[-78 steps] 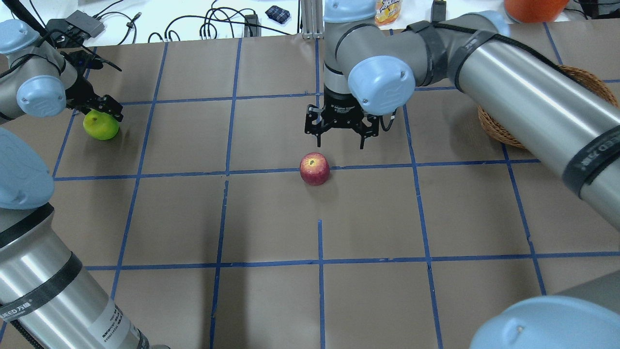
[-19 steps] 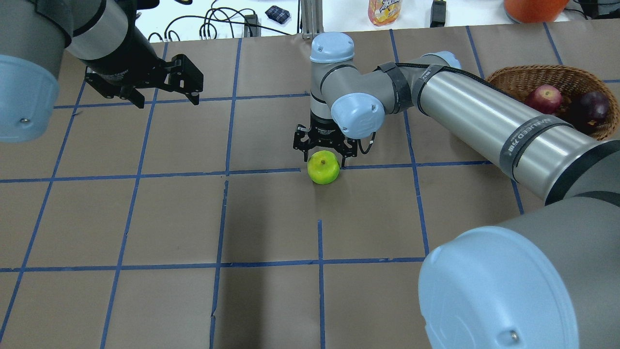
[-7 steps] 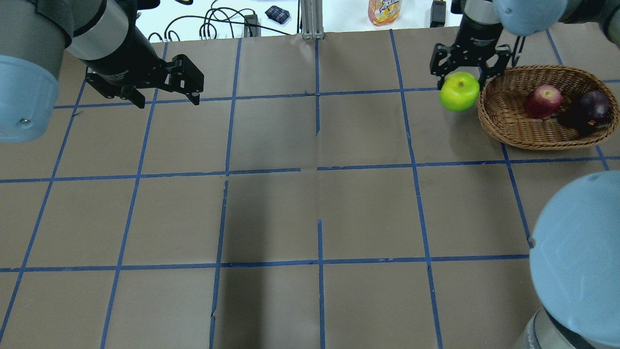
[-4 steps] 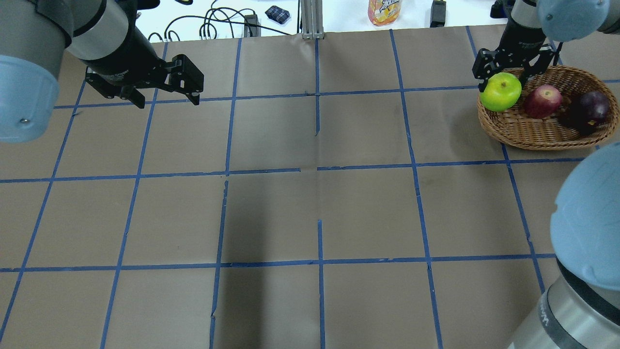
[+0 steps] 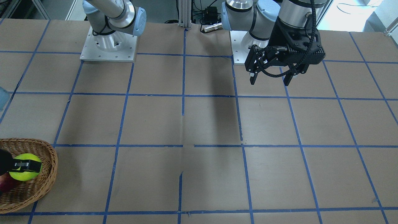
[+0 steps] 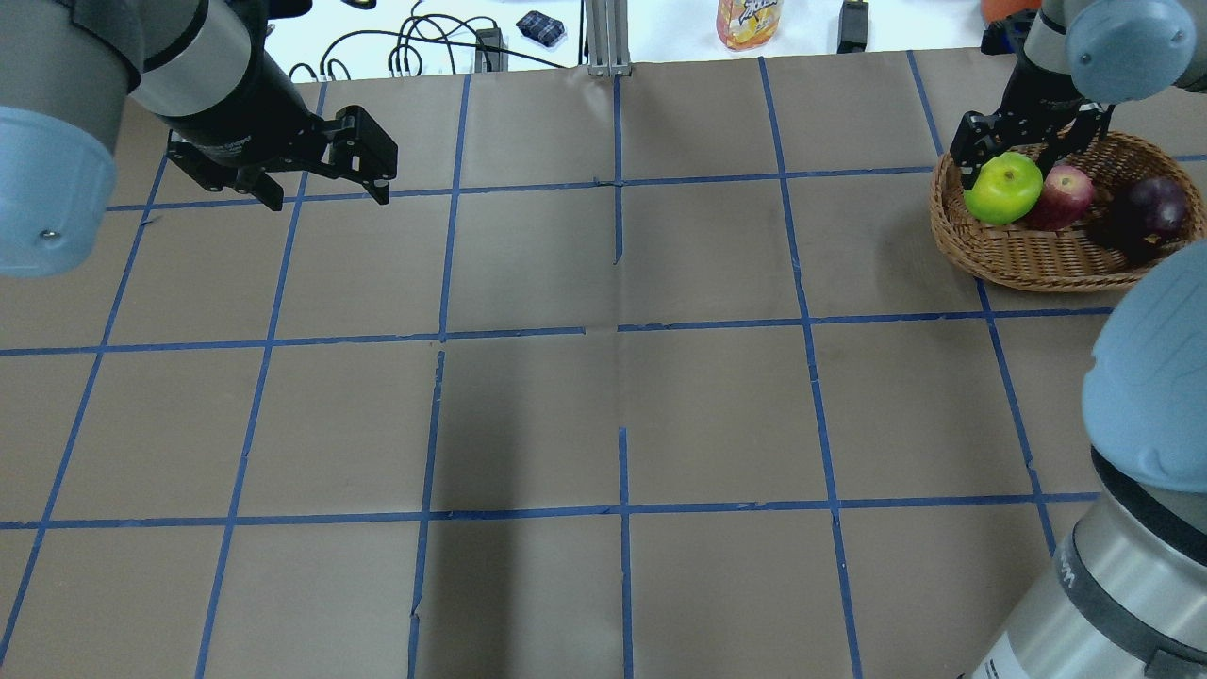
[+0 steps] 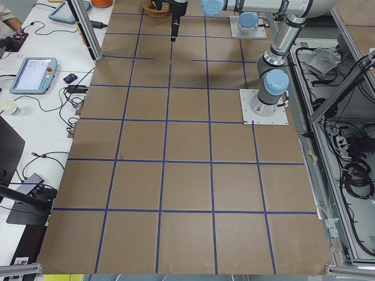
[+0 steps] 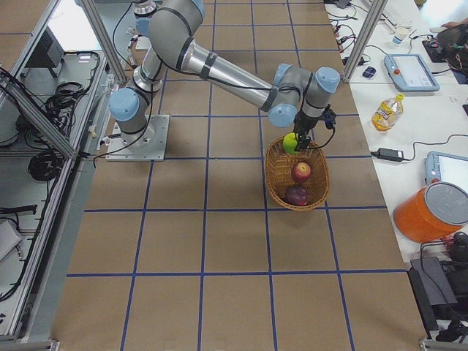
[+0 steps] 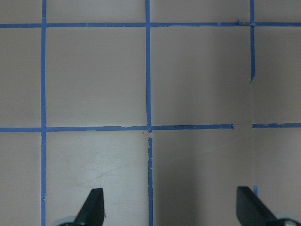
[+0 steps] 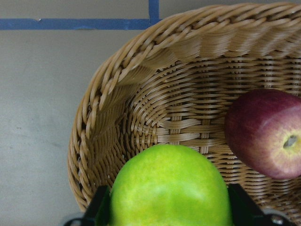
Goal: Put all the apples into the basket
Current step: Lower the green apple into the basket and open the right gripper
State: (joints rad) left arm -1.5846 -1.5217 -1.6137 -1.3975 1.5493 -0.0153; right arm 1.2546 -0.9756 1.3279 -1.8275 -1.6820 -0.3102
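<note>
Green apple [image 6: 1005, 188], firm and probably slick, is clamped across its middle by the right fingers [image 10: 96, 206] over the basket [image 6: 1028, 269]; left fingers [image 9: 92, 205] stand apart.

One camera hangs behind the robot and looks forward and down over the worktop [image 6: 717, 415]. A second one stands across, at the operators' edge, and looks steeply down toward the two arm bases [image 5: 108, 46]. Both see part of the taped grid and the basket [image 6: 1037, 269], which is at the right edge for the first and at the lower left corner for the second. Two high cameras look along the worktop from its short ends. The one at the robot's right end has the basket near; the other has it far, at the top. The camera on the left hand [image 9: 169, 207] looks straight down on bare worktop. The camera on the right hand [image 10: 169, 205] is very close over the basket's rim and the green apple [image 10: 164, 174].
</note>
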